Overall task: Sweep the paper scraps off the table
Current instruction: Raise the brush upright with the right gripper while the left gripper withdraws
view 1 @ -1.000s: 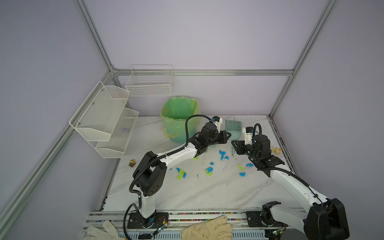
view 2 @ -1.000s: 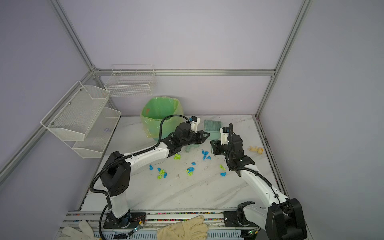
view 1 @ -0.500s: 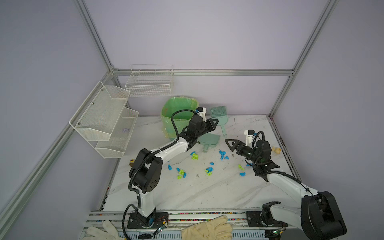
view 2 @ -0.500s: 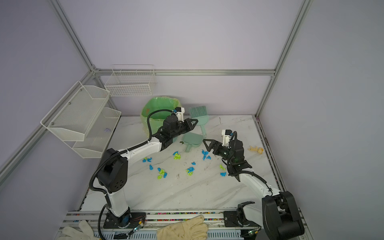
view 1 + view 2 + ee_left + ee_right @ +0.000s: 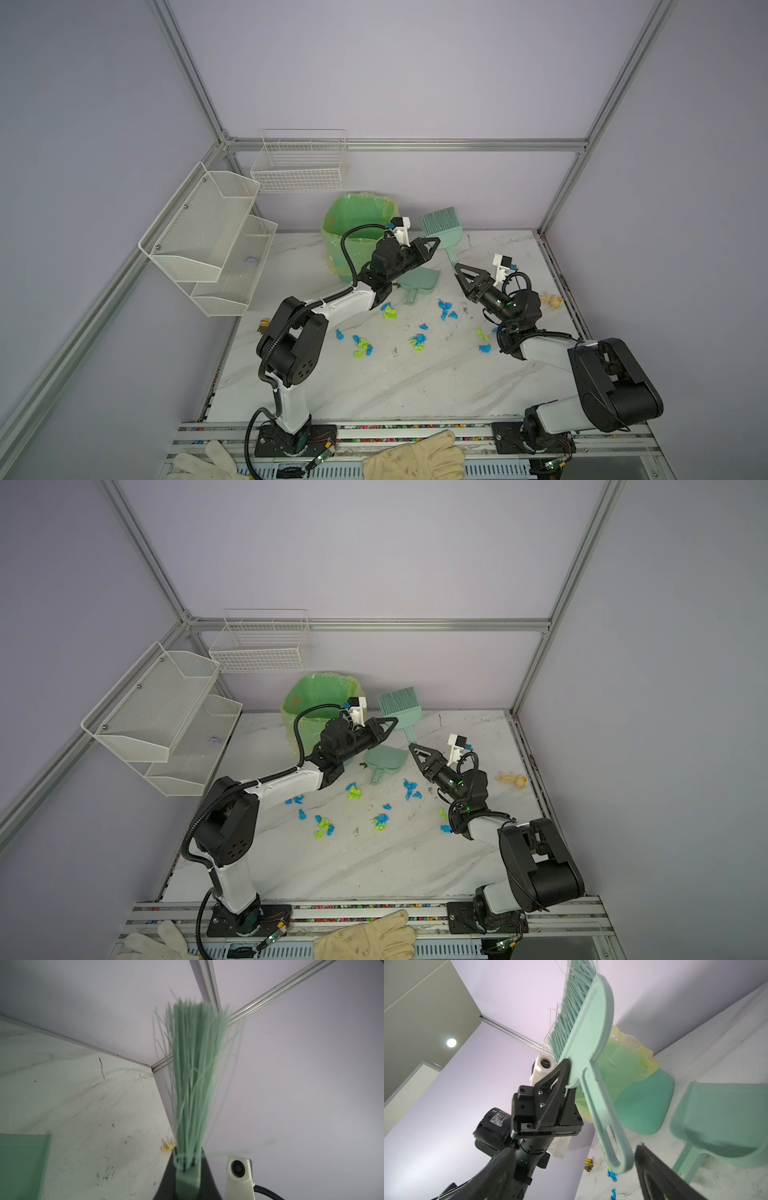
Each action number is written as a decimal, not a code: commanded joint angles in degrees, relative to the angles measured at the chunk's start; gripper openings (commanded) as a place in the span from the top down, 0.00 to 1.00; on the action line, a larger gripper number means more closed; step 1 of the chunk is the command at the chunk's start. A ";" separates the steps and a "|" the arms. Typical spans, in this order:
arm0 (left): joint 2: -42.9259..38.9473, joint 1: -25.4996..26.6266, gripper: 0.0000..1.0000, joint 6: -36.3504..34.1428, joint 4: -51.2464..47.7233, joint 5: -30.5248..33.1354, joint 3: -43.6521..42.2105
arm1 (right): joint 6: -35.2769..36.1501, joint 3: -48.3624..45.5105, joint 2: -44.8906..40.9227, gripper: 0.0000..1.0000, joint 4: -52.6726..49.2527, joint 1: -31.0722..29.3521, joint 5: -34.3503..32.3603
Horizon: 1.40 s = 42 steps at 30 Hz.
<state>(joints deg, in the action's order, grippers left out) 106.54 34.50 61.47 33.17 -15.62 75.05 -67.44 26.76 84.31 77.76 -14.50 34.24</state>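
Marble-veined white table [image 5: 374, 386], blue and lime paper scraps [image 5: 417, 342].
Left gripper [image 5: 566, 1076] clamps mint-green plastic brush [image 5: 591, 1028]; right gripper [image 5: 459, 272] gapes empty; wrist sticker [image 5: 497, 1120] illegible.

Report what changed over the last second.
The left gripper, shut on the brush at its head, lifted it up and back toward the bin, bristles up, uncovering the dustpan. The right gripper opened, letting the brush go, and barely shifted. The paper scraps lie as before.
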 commanded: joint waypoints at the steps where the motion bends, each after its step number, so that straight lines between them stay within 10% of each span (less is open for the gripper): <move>1: -3.59 -0.41 1.00 2.96 9.46 -2.22 -2.51 | -6.52 0.64 2.31 0.16 14.45 0.18 -0.58; 17: -3.43 -0.41 1.00 5.57 14.92 -2.24 -5.51 | -7.12 3.59 3.84 0.56 16.06 -0.15 -2.10; 42: -0.64 -0.09 1.00 7.87 16.35 -2.45 -4.63 | -9.03 5.60 7.14 0.86 17.30 -1.04 -1.57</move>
<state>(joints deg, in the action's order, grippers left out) 106.06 34.50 69.58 46.85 -17.61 71.35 -74.78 31.29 91.22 89.38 -15.11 32.38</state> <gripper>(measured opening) 0.086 0.154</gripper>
